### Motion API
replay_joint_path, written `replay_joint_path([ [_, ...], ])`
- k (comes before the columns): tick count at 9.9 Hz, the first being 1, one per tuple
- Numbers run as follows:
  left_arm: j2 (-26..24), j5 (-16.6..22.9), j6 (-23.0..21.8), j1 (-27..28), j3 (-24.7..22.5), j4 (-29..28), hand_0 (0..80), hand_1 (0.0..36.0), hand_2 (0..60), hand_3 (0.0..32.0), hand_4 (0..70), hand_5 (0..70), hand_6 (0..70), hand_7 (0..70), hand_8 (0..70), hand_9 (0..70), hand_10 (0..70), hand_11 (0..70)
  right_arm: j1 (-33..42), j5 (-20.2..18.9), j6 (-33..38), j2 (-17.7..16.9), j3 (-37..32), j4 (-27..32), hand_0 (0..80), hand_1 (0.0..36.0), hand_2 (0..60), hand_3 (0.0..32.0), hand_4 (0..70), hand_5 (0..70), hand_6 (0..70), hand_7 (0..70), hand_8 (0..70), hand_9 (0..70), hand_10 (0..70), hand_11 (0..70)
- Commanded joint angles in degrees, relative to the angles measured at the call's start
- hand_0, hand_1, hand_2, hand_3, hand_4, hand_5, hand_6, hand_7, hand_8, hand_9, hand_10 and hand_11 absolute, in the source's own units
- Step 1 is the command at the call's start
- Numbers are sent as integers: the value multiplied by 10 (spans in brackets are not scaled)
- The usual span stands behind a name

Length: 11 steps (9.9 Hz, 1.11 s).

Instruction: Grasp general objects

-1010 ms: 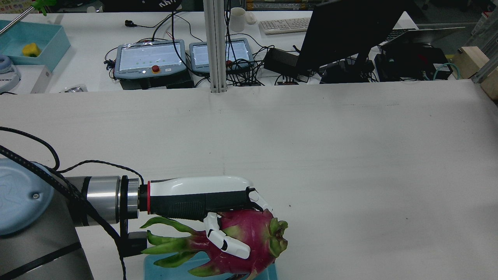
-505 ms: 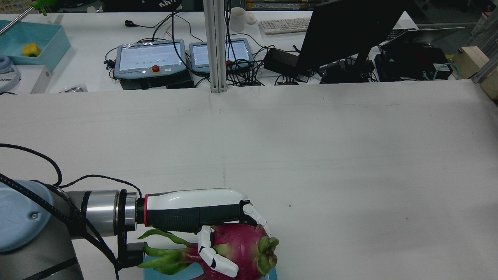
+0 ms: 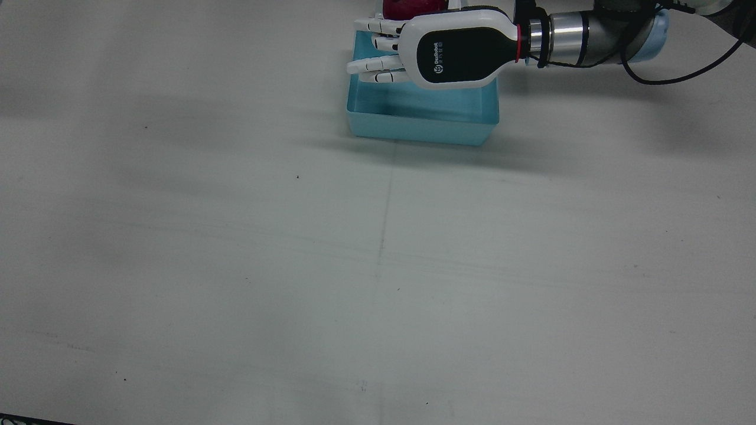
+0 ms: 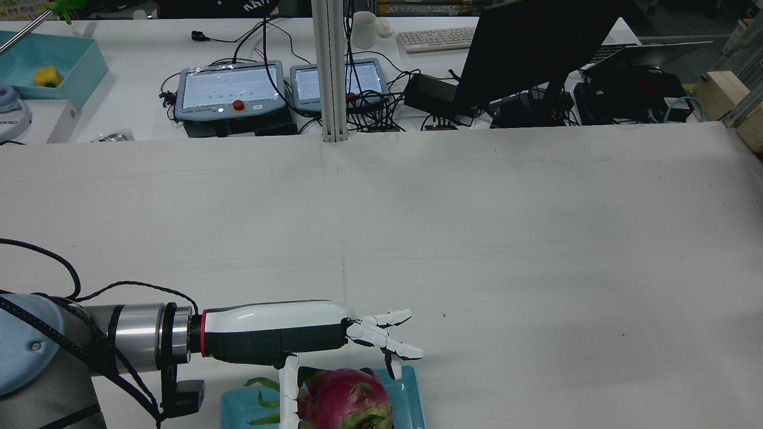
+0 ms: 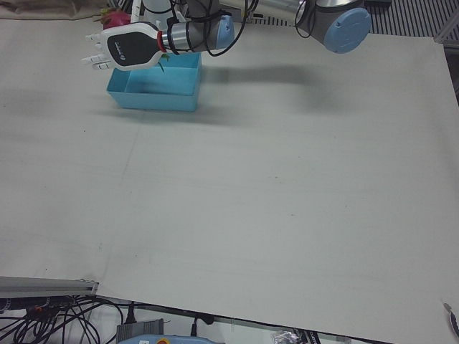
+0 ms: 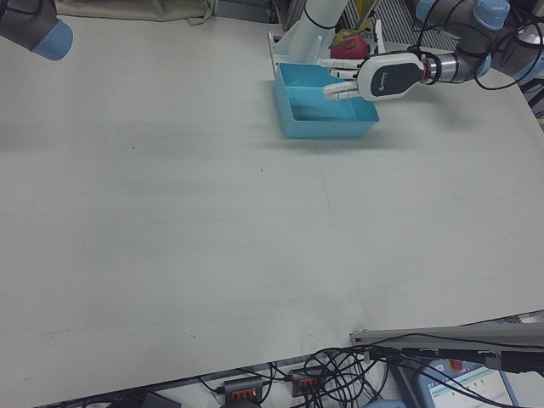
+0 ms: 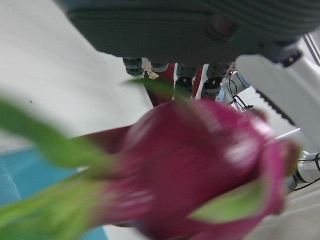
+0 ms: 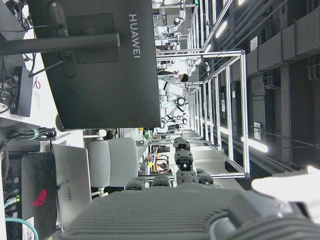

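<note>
At the lower left of the rear view, the left hand point(image 4: 334, 336) now has its fingers point(image 4: 390, 348) spread flat and apart, gripping nothing. Half a second ago those same fingers were wrapped round the dragon fruit point(image 4: 346, 402); a second ago the fruit hung clear above the tray in that grasp. Now the fruit is lower, at the bottom edge of the frame, still in the air above the blue tray point(image 4: 411, 396), with the palm just above it and one white finger reaching down beside its green scales. I cannot tell whether that finger touches the skin.

Near the top centre of the front view the same hand point(image 3: 449, 53) shows its back over the tray's point(image 3: 422, 127) far half, fingers straight, a sliver of red fruit point(image 3: 410, 7) at the upper edge. From the left hand view the fruit point(image 7: 200, 170) fills the frame, blurred and very close under the palm.

The release reads as done: the fruit looks just let go, still falling toward the tray, and what remains is probably lifting the hand away.

The right hand point(image 8: 200, 210) appears only in its own camera, up facing the room; it is spread open.
</note>
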Motion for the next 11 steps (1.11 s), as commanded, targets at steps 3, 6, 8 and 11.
replay_joint_path([
  [3, 15, -36, -4, -3, 10, -10, 482, 138, 0, 0, 0, 0, 0, 0, 0, 0, 0, 0, 0, 0, 0, 0, 0, 0, 0, 0, 0, 0, 0, 0, 0, 0, 0, 0, 0, 0],
  [6, 9, -59, -19, -33, 96, -50, 487, 147, 0, 0, 0, 0, 0, 13, 0, 0, 0, 0, 0, 0, 0, 0, 0, 0, 0, 0, 0, 0, 0, 0, 0, 0, 0, 0, 0, 0],
  [8, 9, -64, -79, -81, 168, -119, 485, 140, 0, 0, 5, 0, 0, 61, 0, 0, 0, 0, 0, 0, 0, 0, 0, 0, 0, 0, 0, 0, 0, 0, 0, 0, 0, 0, 0, 0],
  [11, 13, -64, -143, -188, 281, -233, 482, 134, 0, 0, 41, 0, 10, 96, 0, 5, 0, 0, 0, 0, 0, 0, 0, 0, 0, 0, 0, 0, 0, 0, 0, 0, 0, 0, 0, 0],
])
